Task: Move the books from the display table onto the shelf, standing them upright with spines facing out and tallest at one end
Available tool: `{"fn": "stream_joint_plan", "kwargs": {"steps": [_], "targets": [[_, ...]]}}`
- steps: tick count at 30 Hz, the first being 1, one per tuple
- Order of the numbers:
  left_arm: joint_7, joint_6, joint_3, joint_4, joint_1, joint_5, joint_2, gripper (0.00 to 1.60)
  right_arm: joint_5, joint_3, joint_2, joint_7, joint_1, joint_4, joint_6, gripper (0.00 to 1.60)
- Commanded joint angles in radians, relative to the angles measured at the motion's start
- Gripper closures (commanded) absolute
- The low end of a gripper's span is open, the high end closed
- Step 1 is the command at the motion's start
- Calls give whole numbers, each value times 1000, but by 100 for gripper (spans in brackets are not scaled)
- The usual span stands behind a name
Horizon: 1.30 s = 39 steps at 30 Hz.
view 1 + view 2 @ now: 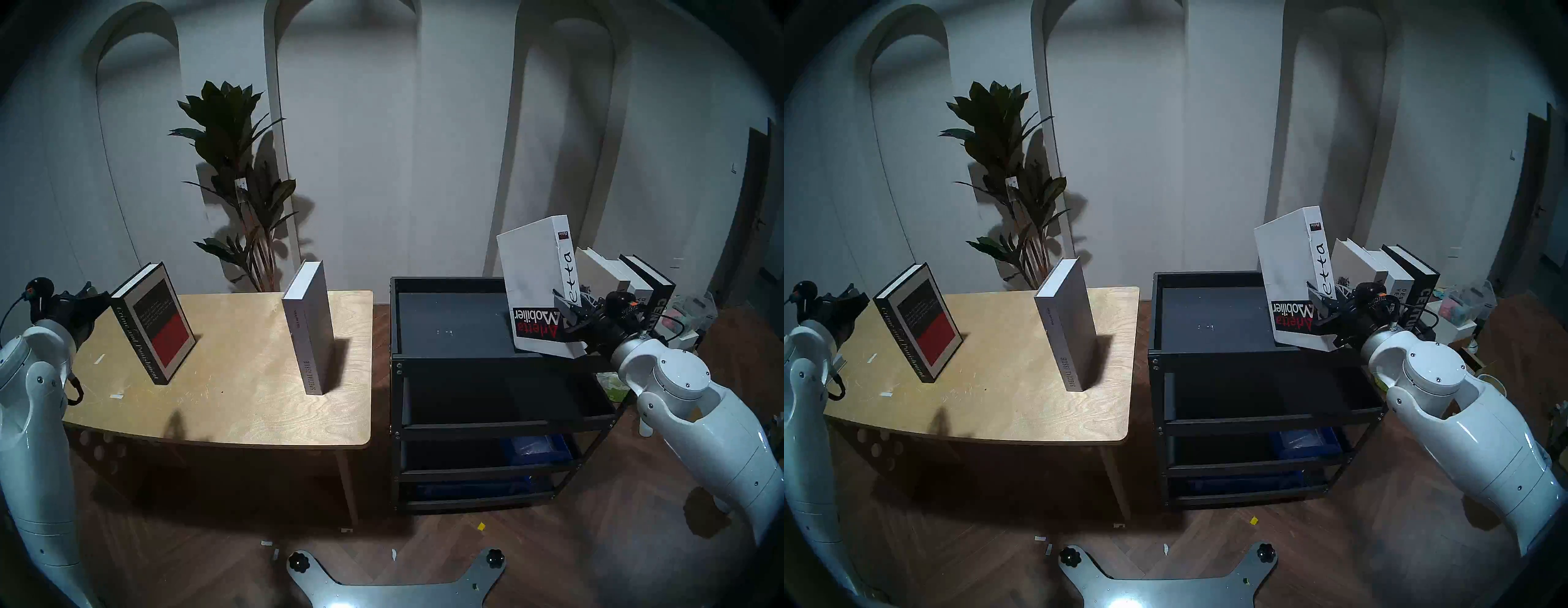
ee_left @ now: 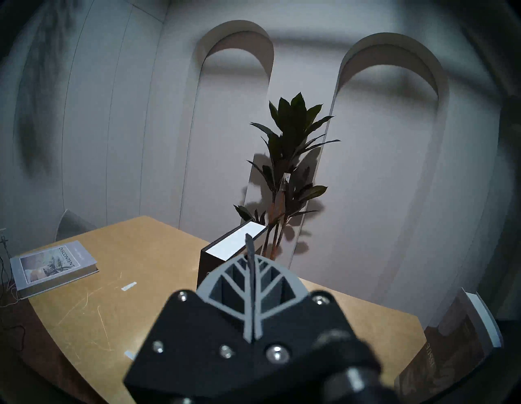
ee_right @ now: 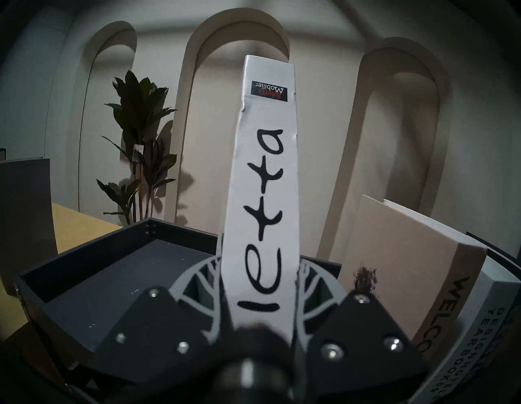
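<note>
Progress stood at about the halfway mark, judged from how the books lay. At the far left, the left gripper (image 2: 251, 285) hung with its grey ribbed fingers pressed together on nothing, just beside the black-and-red hardcover lettered Crime and Punishment (image 1: 153, 323), which stood tilted on the light plywood display table (image 1: 237, 407). A thin grey book titled Discontent (image 2: 53, 265) lay flat on the table's far left; it looked to be one of the set. Further right, the grey hardcover marked Special Issue (image 1: 309, 327) stood upright near the table's right edge. All three awaited transfer.

On the black metal tiered shelf (image 1: 428, 322), most of the rimmed top tray was bare. The right gripper (image 3: 258, 285) pinched the tall white Arietta book (image 1: 535, 288) by its spine, the book leaning and its lower edge at the tray's right front; whether it rested fully could not be told. Right of it stood three upright books: the beige Welcome hardcover (image 3: 408, 270), the white Designhotels Yearbook (image 3: 490, 333) and the black Century volume (image 1: 653, 293), spines outward.
</note>
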Motion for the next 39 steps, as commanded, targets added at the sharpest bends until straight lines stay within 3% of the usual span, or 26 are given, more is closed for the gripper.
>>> {"fn": "stream_joint_plan", "kwargs": {"steps": [1, 7, 13, 17, 18, 28, 39], "targets": [[-124, -128, -32, 48, 27, 56, 35, 160, -61, -11, -49, -73, 11, -50, -58, 160], [-221, -207, -40, 120, 34, 88, 38, 160, -137, -57, -94, -151, 37, -37, -74, 160], [-340, -322, -38, 219, 20, 121, 56, 160, -233, -143, -153, -228, 111, 4, -74, 160], [-375, -367, -32, 258, 9, 129, 66, 160, -260, -165, -172, -246, 150, 26, -65, 160], [-398, -408, -24, 284, 2, 135, 73, 160, -278, -180, -185, -258, 186, 48, -59, 160], [-460, -490, 21, 355, -45, 154, 101, 160, -325, -154, -223, -265, 254, 93, -42, 160], [-531, -616, 80, 446, -88, 178, 107, 160, -411, -216, -318, -256, 362, 244, -40, 160]]}}
